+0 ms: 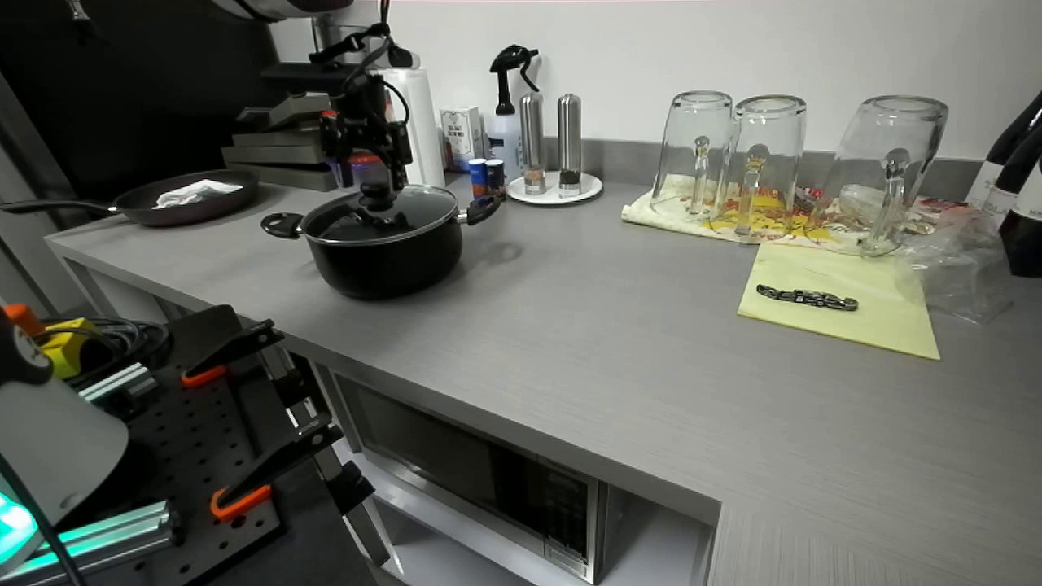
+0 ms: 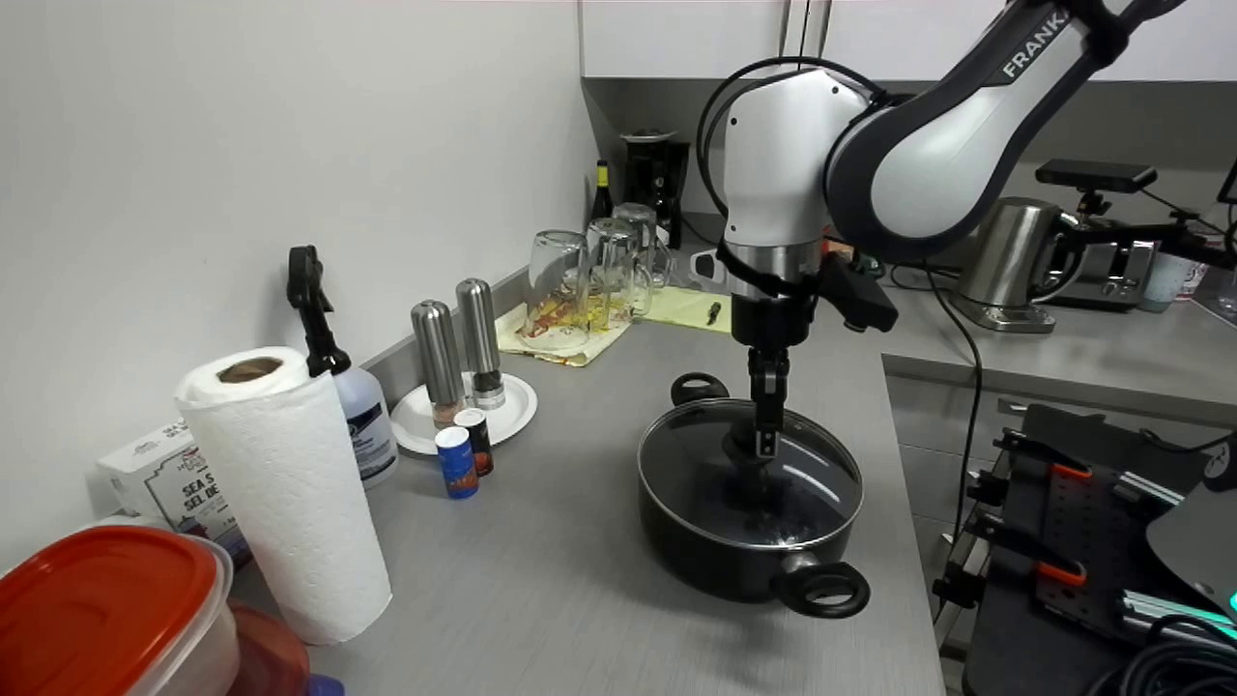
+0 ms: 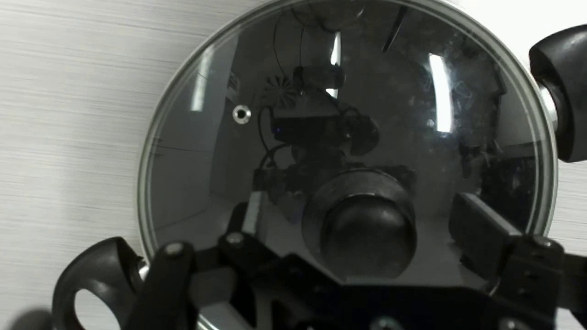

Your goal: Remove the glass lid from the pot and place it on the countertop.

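Note:
The glass lid (image 1: 427, 205) lies on the black pot (image 1: 387, 264), in both exterior views; here are the lid (image 2: 691, 474) and the pot (image 2: 691, 556). The pot stands on the grey countertop (image 1: 570, 325) near its front edge. In the wrist view the lid (image 3: 403, 110) fills the middle, with two pot handles at its sides. My gripper (image 1: 373, 172) points down over the lid's centre. In the wrist view the gripper (image 3: 367, 217) is open, one finger on each side of the black knob (image 3: 369, 233), with gaps on both sides.
A dark pan (image 1: 183, 212) with a white cloth lies beyond the pot. A paper towel roll (image 2: 290, 512), spray bottle (image 2: 362, 416), shakers and two mills on a white plate (image 2: 517, 406) line the wall. Upturned glasses (image 1: 757, 163) and yellow paper (image 1: 871, 325) are farther along.

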### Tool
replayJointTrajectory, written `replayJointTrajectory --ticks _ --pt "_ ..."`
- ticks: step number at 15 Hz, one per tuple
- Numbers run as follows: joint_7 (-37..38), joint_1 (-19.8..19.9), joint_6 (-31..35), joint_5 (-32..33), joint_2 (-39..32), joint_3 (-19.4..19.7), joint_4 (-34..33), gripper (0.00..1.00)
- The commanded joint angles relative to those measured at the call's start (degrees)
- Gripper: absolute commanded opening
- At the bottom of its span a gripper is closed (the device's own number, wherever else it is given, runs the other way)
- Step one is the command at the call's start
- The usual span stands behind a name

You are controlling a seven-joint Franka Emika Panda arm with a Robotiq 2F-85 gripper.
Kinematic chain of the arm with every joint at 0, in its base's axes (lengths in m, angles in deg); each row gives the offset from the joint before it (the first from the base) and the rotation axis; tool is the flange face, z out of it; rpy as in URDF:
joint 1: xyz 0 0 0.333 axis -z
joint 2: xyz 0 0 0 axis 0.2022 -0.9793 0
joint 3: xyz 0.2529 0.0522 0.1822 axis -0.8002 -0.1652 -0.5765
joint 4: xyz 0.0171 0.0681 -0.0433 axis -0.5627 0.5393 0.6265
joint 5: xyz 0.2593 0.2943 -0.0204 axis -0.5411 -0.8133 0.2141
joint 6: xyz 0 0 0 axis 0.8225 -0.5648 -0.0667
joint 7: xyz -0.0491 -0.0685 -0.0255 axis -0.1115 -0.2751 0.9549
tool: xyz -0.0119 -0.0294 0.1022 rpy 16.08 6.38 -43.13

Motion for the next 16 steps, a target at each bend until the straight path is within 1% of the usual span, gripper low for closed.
replayJointTrajectory --ticks 1,2,3,4,5,6,8,9,11,16 --pt "-0.77 -0.33 1.62 0.95 -1.49 -0.16 -1.04 0.75" --pt "-0.97 -0.29 1.84 0.89 -1.59 -0.2 -1.11 0.74" --pt "-1.06 -0.27 2.02 0.9 -1.7 -0.22 -1.19 0.68" --pt "-1.2 -0.24 2.14 0.85 -1.73 -0.23 -1.22 0.6" --pt "-1.34 -0.2 2.26 0.75 -1.74 -0.25 -1.25 0.53" --pt "-1.51 -0.16 2.34 0.67 -1.75 -0.25 -1.26 0.44" --pt "-1.77 -0.11 2.43 0.4 -1.54 -0.39 -1.4 0.31" --pt "-1.81 -0.1 2.45 0.39 -1.48 -0.45 -1.49 0.27" --pt "-2.13 -0.03 2.22 0.23 -0.75 -0.51 -1.26 0.25" --pt "-4.12 0.3 -1.31 -0.55 6.34 -0.8 0.56 0.25"
